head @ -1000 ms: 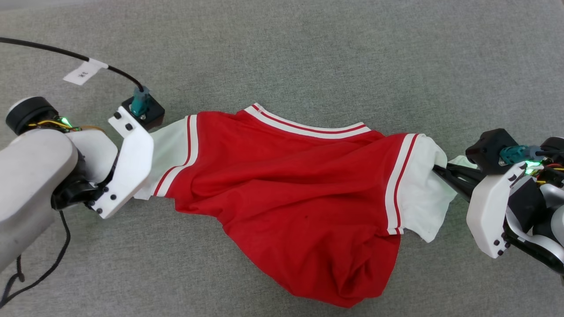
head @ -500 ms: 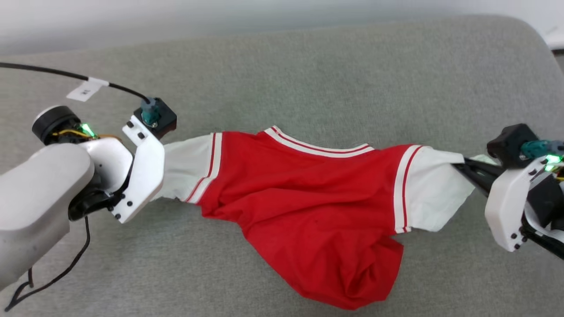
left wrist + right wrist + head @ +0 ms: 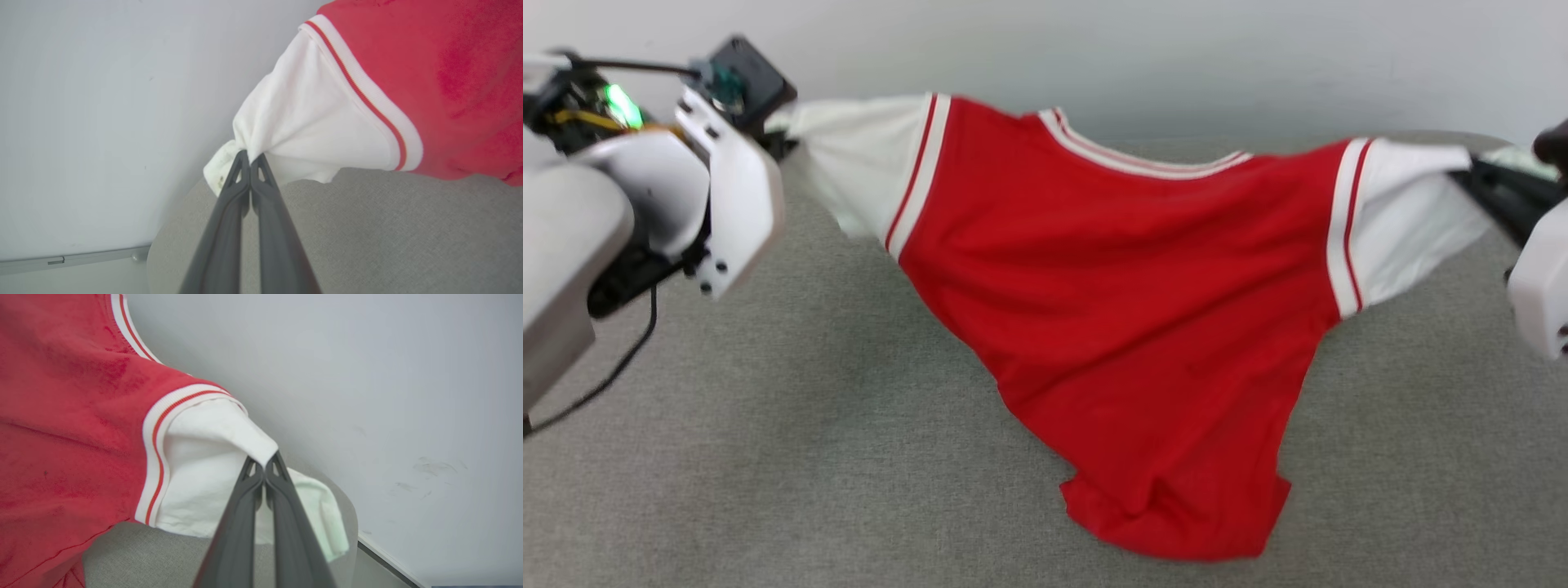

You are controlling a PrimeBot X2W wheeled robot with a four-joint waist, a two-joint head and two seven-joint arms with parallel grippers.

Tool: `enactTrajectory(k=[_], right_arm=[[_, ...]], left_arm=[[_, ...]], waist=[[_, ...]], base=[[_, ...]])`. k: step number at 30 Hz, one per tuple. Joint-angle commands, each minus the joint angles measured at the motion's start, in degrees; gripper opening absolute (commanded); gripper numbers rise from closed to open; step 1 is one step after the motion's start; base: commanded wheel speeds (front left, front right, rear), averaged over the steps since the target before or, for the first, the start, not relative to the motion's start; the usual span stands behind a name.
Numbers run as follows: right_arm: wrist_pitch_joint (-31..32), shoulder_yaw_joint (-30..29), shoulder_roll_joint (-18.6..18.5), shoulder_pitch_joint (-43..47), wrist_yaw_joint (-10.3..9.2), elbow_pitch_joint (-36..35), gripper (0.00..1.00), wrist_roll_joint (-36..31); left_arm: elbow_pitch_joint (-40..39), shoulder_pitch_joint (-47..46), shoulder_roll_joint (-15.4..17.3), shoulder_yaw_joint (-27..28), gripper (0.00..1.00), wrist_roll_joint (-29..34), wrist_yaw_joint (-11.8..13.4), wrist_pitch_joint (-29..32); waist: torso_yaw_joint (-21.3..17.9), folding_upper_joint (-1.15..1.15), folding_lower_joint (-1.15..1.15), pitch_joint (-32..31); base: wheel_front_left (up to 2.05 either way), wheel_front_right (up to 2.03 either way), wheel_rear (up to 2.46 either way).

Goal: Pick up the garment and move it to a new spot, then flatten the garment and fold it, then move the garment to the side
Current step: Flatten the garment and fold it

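left wrist view: left gripper (image 3: pixel 250 157) has both dark fingers pressed together, pinching the bunched cuff of one white sleeve. head view fits that, since the fingertips stick out past the white wrist housing at upper left, on the sleeve's end. what head view adds is the full span: large red jersey-style t-shirt with white short sleeves and red-white striped trim (image 3: pixel 1143 286) hangs stretched between the two grippers. striped neckline sags along the top, red body drapes down, lowest end lies crumpled on the grey woven fabric cushion (image 3: pixel 768 449). far right is blurred in head view. right wrist view shows right gripper (image 3: pixel 265 463) clamped on the other white sleeve's edge, pale wall (image 3: pixel 367 375) behind.
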Motion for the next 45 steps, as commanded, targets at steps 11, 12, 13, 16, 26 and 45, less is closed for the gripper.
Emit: enactTrajectory(k=[11,12,13,16,26,45], right_arm=[[3.0,1.4,1.6,-23.9,-0.05,3.6,0.0,-4.6],[3.0,1.8,2.2,-26.5,-0.05,4.9,0.0,-5.2],[2.9,2.2,2.7,-29.1,-0.05,5.9,0.0,-5.9],[2.2,2.9,4.6,-37.1,-0.05,9.3,0.0,-7.9],[-4.5,5.1,12.3,-60.0,-0.05,25.2,0.0,-15.2],[-17.5,18.1,17.4,-58.5,-0.05,41.0,0.0,-8.5]], left_arm=[[5.2,-15.6,-4.0,6.3,0.0,6.8,1.5,-7.5],[6.1,-17.1,-4.5,6.9,0.0,7.5,1.7,-8.2],[6.8,-18.8,-4.9,7.3,0.0,8.1,1.8,-8.6],[9.5,-24.0,-6.1,9.2,0.0,9.7,2.4,-10.5],[20.4,-39.1,-9.6,14.2,0.0,13.7,3.4,-18.7],[31.9,-30.8,-12.5,13.0,0.0,9.8,1.0,-30.0]], waist=[[1.5,0.0,0.0,6.6],[1.6,0.0,0.0,7.5],[1.6,0.0,0.0,8.5],[1.8,0.0,0.0,11.5],[2.5,0.0,0.0,19.7],[3.6,0.0,0.0,22.7]], base=[[0.0,0.0,0.0],[0.0,0.0,0.0],[0.0,0.0,0.0],[0.0,0.0,0.0],[0.0,0.0,0.0],[0.0,0.0,0.0]])
